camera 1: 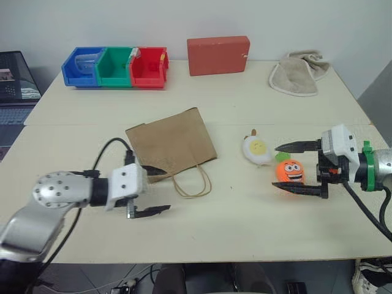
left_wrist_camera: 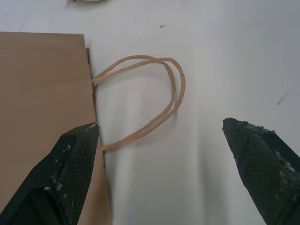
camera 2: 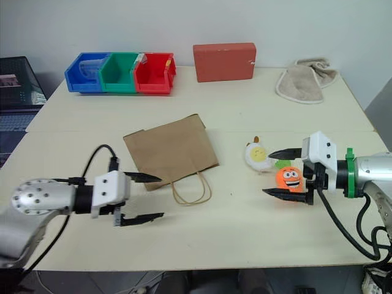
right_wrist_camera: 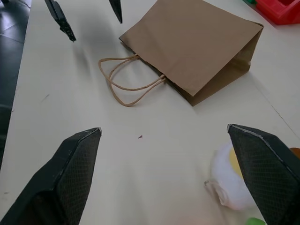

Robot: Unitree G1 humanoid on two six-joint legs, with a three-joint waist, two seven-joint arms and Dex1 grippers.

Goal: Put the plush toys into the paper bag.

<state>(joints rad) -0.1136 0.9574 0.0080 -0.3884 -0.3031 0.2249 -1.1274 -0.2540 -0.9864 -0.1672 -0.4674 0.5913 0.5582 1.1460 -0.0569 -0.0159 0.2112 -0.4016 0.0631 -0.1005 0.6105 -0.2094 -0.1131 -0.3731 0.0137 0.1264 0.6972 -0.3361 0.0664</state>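
The brown paper bag (camera 1: 171, 144) lies flat in the middle of the table, its loop handles (camera 1: 193, 182) toward the front edge. My left gripper (camera 1: 163, 190) hovers open just left of the handles, one finger (left_wrist_camera: 70, 168) over the bag's mouth corner. To the bag's right lie the plush toys: a white egg (camera 1: 256, 150) with a yellow face and an orange carrot (camera 1: 290, 171). My right gripper (camera 1: 275, 167) is open and points left, its fingers above and below the carrot in the head view. The egg (right_wrist_camera: 229, 180) lies near one finger in the right wrist view.
Blue (camera 1: 82, 66), green (camera 1: 116, 66) and red (camera 1: 149, 66) bins stand at the back left. A red box (camera 1: 218, 55) sits at the back centre, a beige towel (camera 1: 298, 73) at the back right. A laptop (camera 1: 15, 79) lies off the table's left.
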